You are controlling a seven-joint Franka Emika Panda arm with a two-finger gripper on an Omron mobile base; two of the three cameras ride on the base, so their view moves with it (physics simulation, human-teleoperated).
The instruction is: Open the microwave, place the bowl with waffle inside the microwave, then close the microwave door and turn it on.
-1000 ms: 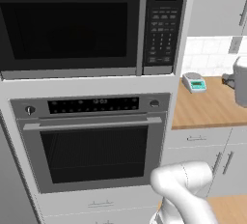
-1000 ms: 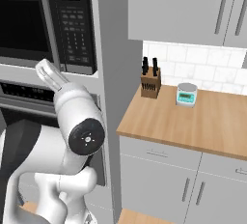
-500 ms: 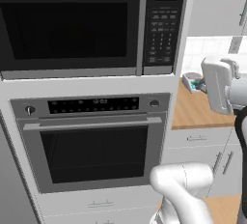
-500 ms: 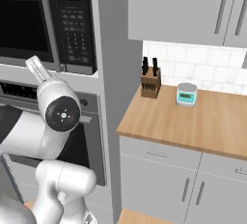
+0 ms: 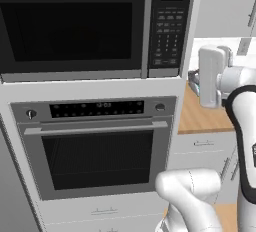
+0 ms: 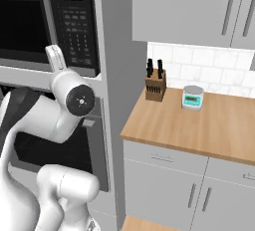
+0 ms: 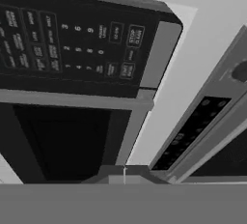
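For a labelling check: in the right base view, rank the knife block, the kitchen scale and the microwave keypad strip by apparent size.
1. microwave keypad strip
2. knife block
3. kitchen scale, only slightly smaller-looking than the block; the keypad sits nearer the camera, which inflates it.

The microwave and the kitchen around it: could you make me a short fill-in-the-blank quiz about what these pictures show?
1. The microwave door is ____.
2. The oven sits directly ____ the microwave.
3. On the wooden counter, the small scale stands to the ____ of the knife block in the right base view.
4. The door's long grey handle runs ____.

Missing words: closed; below; right; vertically
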